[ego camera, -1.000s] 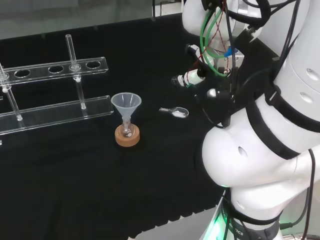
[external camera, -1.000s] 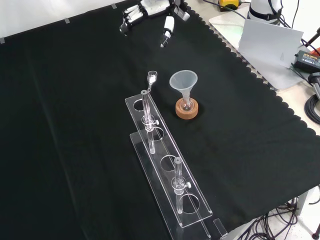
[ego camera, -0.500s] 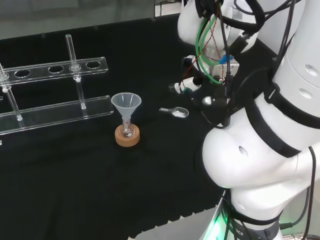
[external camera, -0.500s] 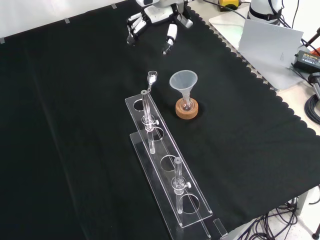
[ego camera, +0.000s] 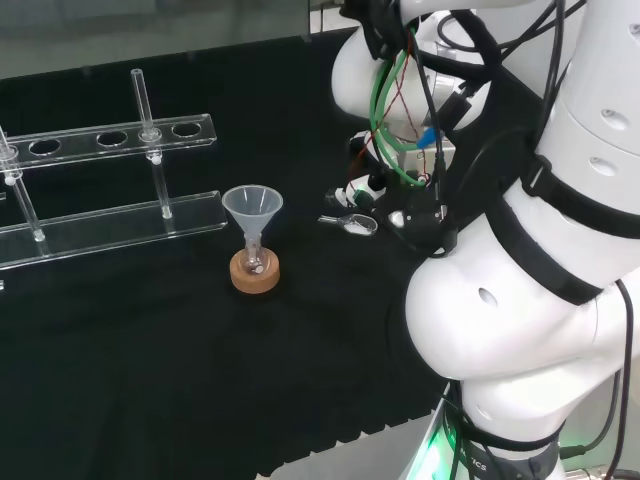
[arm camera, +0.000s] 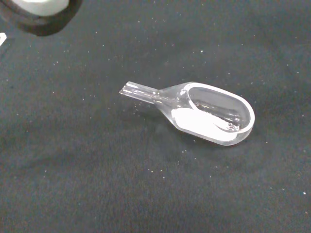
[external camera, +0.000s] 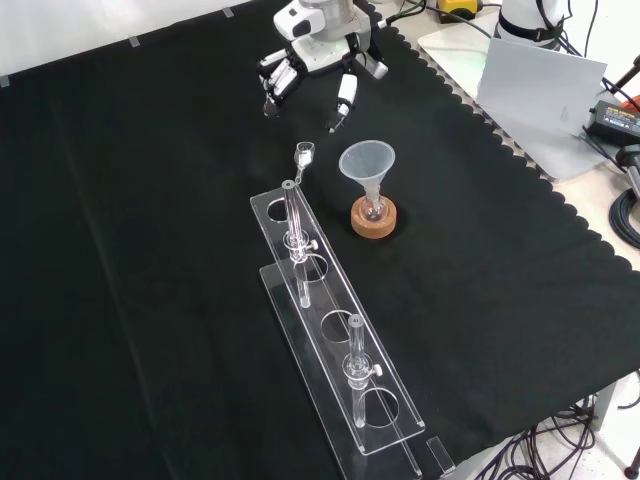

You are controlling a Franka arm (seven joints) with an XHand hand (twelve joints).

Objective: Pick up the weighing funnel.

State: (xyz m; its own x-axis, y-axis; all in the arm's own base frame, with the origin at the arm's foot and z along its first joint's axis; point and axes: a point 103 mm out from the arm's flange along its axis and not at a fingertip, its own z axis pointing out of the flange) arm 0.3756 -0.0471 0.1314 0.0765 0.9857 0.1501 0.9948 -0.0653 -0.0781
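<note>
Beneath the hand's (external camera: 318, 47) spread fingers (external camera: 344, 93), untouched, lies the weighing funnel (external camera: 304, 153).

The black cloth (external camera: 150, 250) beneath me carries three things. The weighing funnel (arm camera: 204, 114) lies flat with white powder in its bowl. A cork ring (external camera: 374, 220) sits near it. A long clear rack (external camera: 330, 340) stands alongside, one end just beside the weighing funnel.

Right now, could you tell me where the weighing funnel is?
The weighing funnel lies on the cloth, left of the funnel in the front view, below the hand.
</note>
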